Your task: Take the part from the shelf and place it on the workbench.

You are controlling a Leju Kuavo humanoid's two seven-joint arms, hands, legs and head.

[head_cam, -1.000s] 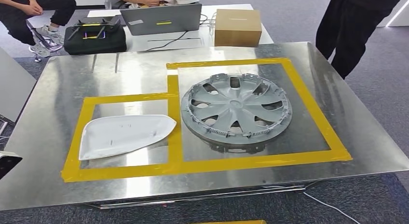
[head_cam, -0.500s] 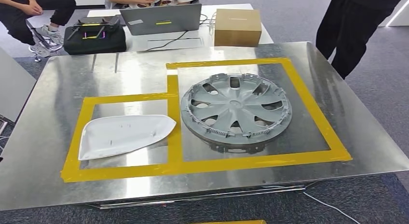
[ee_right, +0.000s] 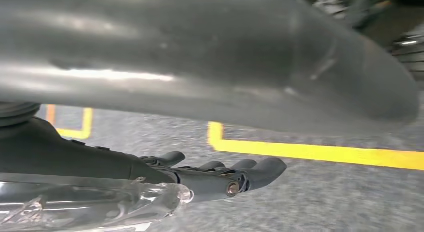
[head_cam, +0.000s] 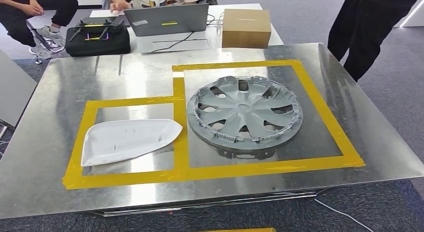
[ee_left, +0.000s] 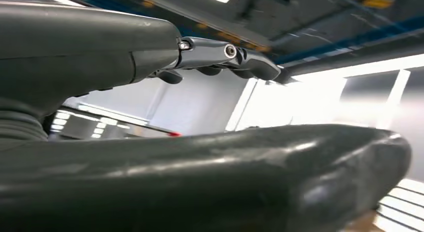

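Clearance matters most now. Both parts already lie on the workbench (head_cam: 60,82), so the step in hand looks like drawing the arms away, and that should be done low and outward, clear of the bench's front edge, without nudging either piece.

The left hand (ee_left: 100,47) is spread and holds nothing, its fingers (ee_left: 225,54) pointing up at the ceiling. The white shell part (head_cam: 127,139) rests in the left box of yellow tape (head_cam: 182,172), near the front left corner. The grey wheel cover (head_cam: 245,112) lies in the right box, toward its left edge. The right hand (ee_right: 100,164) is also spread and bare, over the floor.

A second ago a dark shape poked in at the left edge beside the bench; it is gone now. Both parts lie as before.
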